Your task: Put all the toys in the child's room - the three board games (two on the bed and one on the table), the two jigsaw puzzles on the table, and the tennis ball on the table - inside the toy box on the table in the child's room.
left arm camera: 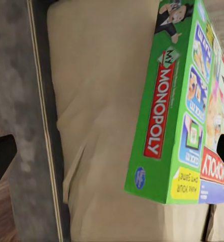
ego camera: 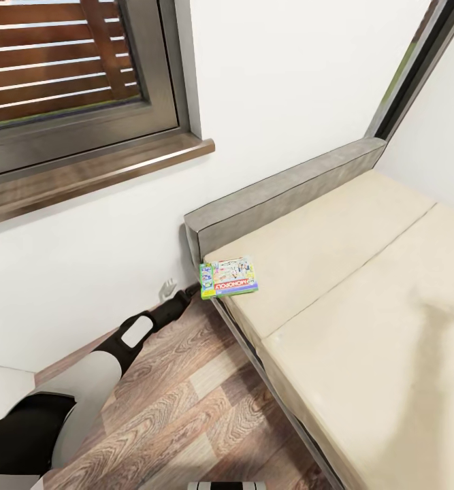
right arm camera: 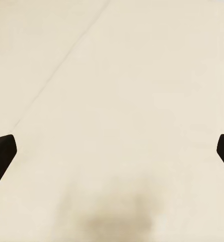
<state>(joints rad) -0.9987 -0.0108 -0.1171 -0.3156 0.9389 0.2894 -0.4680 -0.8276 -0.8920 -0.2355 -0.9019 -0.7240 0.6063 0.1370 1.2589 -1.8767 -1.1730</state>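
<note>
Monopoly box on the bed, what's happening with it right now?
The left gripper is stretched out low beside the bed, right at the corner where the Monopoly box lies on the beige sheet near the headboard. In the left wrist view its fingers stand wide apart with the box just ahead, so nothing is grasped yet. The right gripper is open too, facing bare sheet.

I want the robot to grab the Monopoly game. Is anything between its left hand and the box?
Nothing visible blocks it. The left gripper, jaws apart, is right beside the Monopoly box, which lies at the corner of the bed near the headboard.
</note>
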